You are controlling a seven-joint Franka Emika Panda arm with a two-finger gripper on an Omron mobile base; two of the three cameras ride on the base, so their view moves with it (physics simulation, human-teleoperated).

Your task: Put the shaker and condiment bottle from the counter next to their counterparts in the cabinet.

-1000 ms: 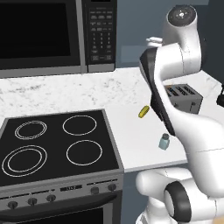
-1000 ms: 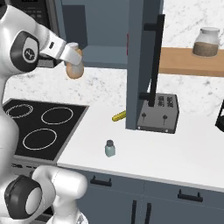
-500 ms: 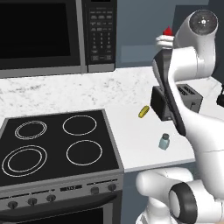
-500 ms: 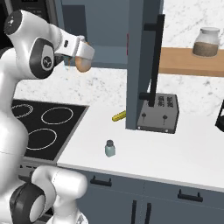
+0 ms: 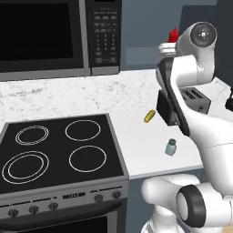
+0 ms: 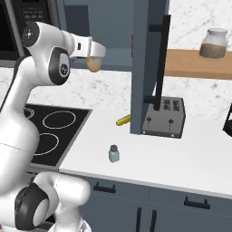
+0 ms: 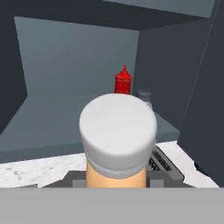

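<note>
Pincer is closed on the condiment bottle, held up in the air before the open cabinet. Ahead of it, deep on the cabinet shelf, stand the red squeeze bottle and, just beside that, the twin shaker. Far below the pincer, the shaker stands on the counter, near a small yellow item and a toaster.

The arm has swung the condiment bottle rightward, closer to the cabinet.
</note>
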